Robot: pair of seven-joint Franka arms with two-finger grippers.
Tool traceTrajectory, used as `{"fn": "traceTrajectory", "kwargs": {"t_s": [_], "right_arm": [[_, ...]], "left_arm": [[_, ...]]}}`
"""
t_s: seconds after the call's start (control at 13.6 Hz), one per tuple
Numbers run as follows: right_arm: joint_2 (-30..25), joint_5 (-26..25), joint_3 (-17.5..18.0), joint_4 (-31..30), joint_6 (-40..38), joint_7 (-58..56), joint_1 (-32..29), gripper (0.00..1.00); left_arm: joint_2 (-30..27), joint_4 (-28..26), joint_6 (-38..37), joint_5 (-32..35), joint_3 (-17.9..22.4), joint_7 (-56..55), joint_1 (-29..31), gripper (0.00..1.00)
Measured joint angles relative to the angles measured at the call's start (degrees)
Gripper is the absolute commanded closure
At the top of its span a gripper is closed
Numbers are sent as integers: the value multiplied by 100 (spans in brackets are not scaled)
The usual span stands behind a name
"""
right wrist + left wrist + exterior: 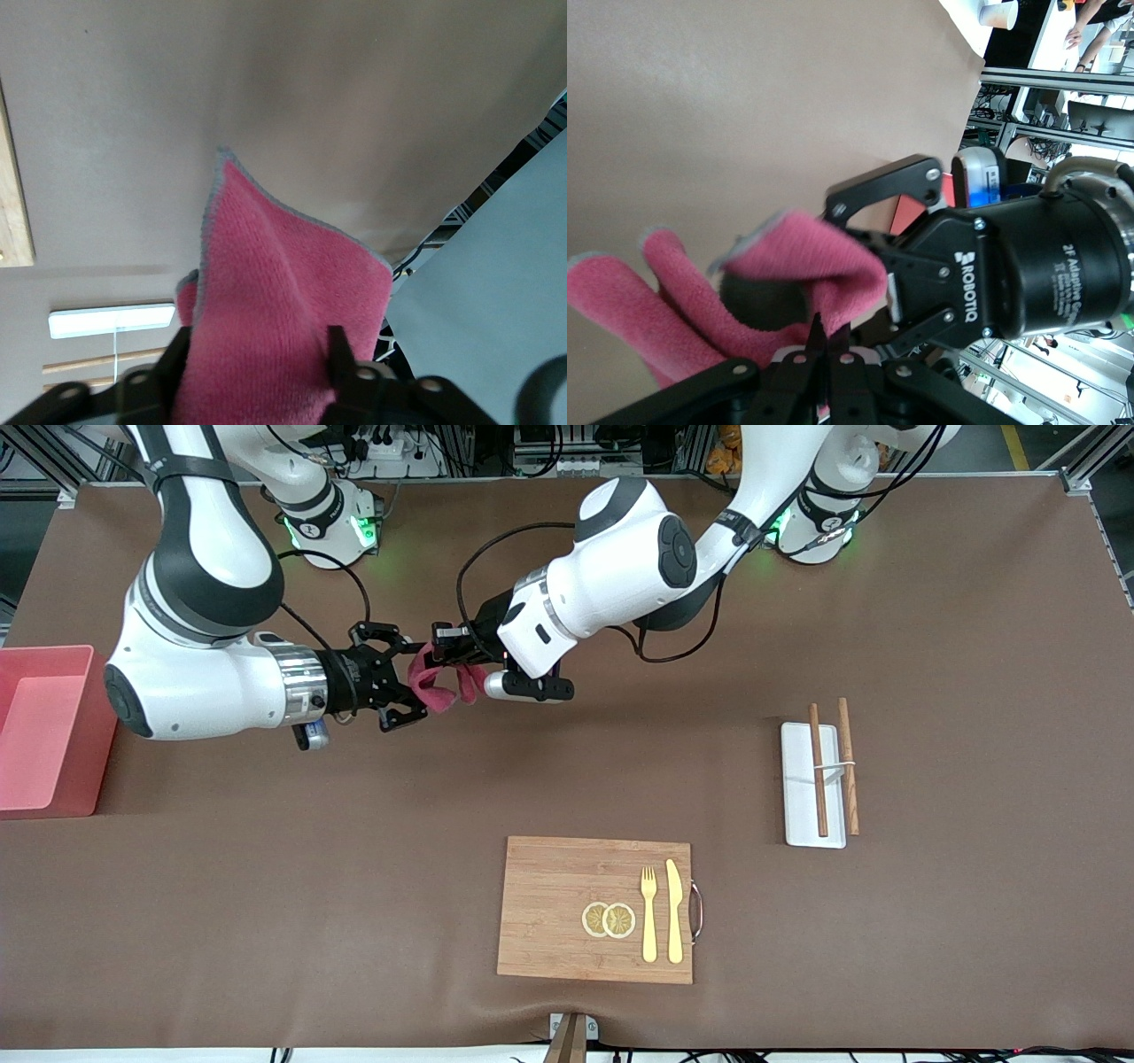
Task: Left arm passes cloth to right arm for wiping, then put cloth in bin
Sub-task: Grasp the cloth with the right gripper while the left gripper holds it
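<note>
The crimson cloth (440, 684) hangs in the air over the middle of the table, between the two grippers. My left gripper (431, 657), coming from the left arm's end, is shut on one part of it; its fingertips (818, 329) pinch the fabric (806, 257). My right gripper (416, 679) faces it and stands open around the cloth's other part. The cloth (283, 266) fills the gap between the right gripper's (257, 354) fingers (337, 350). The salmon-pink bin (97, 735) sits at the right arm's end of the table and has nothing in it.
A wooden board (558, 903) lies near the front edge with a yellow fork (649, 912), a knife (675, 911) and lemon slices (609, 919) on it. A white tray (797, 797) with two brown chopsticks (817, 771) lies toward the left arm's end.
</note>
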Motion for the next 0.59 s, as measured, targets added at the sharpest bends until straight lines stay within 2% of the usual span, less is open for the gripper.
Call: {"fn": "traceTrajectory", "kwargs": {"t_s": [0.22,0.29,0.37,0.44,0.59], "right_arm": [[101,8,0,-6,129,-44,162,100],[157,9,-1,-5,152,-103,178,100],[196,9,0,-1,159,-173,202,100],[203,9,-1,5,193,-255,218,100],[204,-2,-37,9,212,-524,216,100]], "left_arm": [[0,1,1,0,2,0,0,100],[1,0,4,0,11,1,3,96],[3,-3,4,0,31,17,7,18],[4,-5,3,1,44,65,18,0],[-14,36,21,68,57,307,38,0]]}}
